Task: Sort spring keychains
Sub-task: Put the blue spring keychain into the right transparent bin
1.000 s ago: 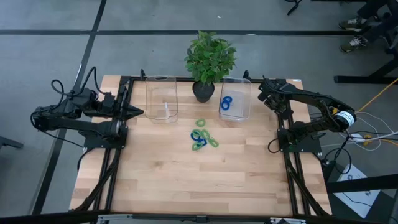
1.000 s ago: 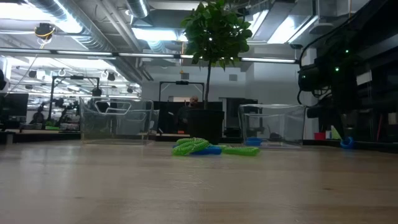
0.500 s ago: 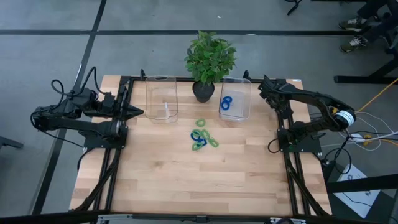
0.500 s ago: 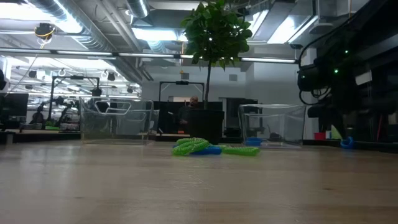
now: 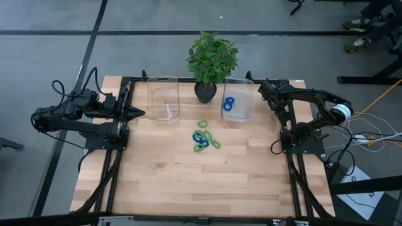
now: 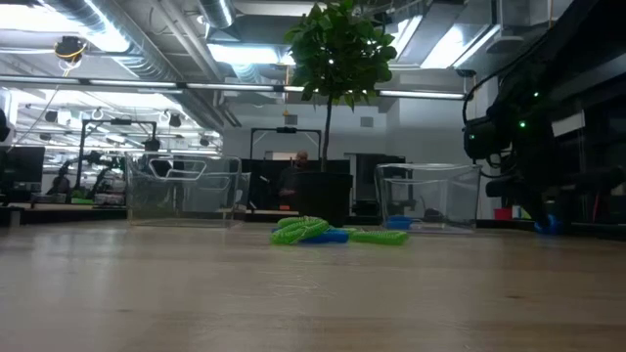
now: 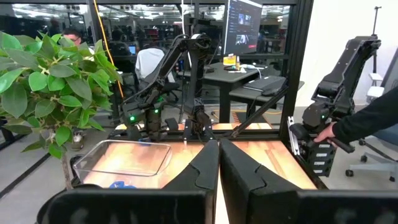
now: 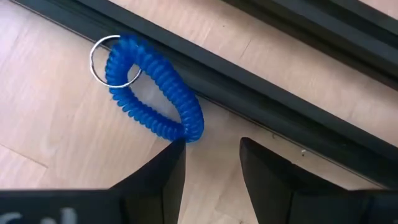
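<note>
Overhead, the wooden table carried 2 clear bins at its far edge, with a potted plant standing between them. The left bin looked empty from above, while the right bin held 2 blue spring keychains. Near the middle of the table, just in front of the plant, lay a small heap of loose spring keychains, green and blue coils touching and overlapping; the exact count in the heap could not be told.

The left gripper rested at the table's left edge, beside the left bin, its fingers pressed together with nothing between them.

The right gripper hung at the table's far right corner, just beside the right bin. Its fingers stood apart and held nothing. Right in front of them, 1 more blue keychain with a silver ring lay flat on the wood, against the black frame rail; one fingertip sat just at the coil's end, though whether it touched could not be told. From table height this blue loop showed at the far right, below the right arm.
</note>
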{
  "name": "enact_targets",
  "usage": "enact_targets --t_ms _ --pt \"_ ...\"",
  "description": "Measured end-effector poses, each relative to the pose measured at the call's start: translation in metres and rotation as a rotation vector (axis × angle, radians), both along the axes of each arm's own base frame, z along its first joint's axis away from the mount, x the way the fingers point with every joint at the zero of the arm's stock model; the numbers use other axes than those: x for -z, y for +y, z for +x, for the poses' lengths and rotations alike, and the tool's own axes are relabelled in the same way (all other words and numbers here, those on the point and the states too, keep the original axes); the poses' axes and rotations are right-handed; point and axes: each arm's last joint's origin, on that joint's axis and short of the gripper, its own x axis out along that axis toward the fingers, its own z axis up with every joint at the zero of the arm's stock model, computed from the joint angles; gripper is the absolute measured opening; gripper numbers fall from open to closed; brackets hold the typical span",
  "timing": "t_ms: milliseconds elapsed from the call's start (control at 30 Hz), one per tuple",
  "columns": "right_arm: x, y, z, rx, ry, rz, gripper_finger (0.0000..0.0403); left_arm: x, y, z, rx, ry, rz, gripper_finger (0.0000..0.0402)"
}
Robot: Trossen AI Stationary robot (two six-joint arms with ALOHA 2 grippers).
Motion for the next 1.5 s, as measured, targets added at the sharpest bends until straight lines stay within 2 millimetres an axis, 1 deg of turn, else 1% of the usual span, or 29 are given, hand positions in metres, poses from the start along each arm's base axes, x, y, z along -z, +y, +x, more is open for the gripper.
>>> enact_targets --t_ms 167,333,467,633,767,867,1033,1200,1300,1400,1500 --pt "0.0 -0.001 0.001 0.008 -0.008 -0.01 0.0152 0.0 0.0 0.0 0.0 0.0 0.0 0.0012" --pt "0.001 -0.002 0.003 0.011 -0.054 -0.002 0.0152 0.0 0.0 0.0 0.0 0.0 0.0 0.0008" --pt "0.001 -0.003 0.004 0.03 -0.07 -0.022 0.0152 0.0 0.0 0.0 0.0 0.0 0.0 0.001" --pt "0.0 -0.005 0.005 0.105 -0.107 -0.063 0.0152 0.0 0.0 0.0 0.0 0.0 0.0 0.0012" --pt "0.0 -0.008 0.008 0.088 -0.136 -0.083 0.0152 0.0 0.0 0.0 0.0 0.0 0.0 0.0009" --pt "0.0 -0.009 0.012 -0.013 -0.153 -0.072 0.0152 0.0 0.0 0.0 0.0 0.0 0.0 0.0009" --pt "-0.003 -0.004 0.022 -0.267 -0.175 -0.025 0.0152 0.0 0.0 0.0 0.0 0.0 0.0 0.0012" --pt "-0.009 0.002 0.03 -0.598 -0.21 0.026 0.0152 0.0 0.0 0.0 0.0 0.0 0.0 0.0009" --pt "-0.015 0.001 0.034 -0.777 -0.206 0.041 0.0152 0.0 0.0 0.0 0.0 0.0 0.0 0.0009" --pt "-0.024 -0.002 0.036 -0.903 -0.165 0.068 0.0152 0.0 0.0 0.0 0.0 0.0 0.0 0.0012" --pt "-0.033 -0.004 0.035 -0.976 -0.07 0.096 0.0152 0.0 0.0 0.0 0.0 0.0 0.0 0.0012"
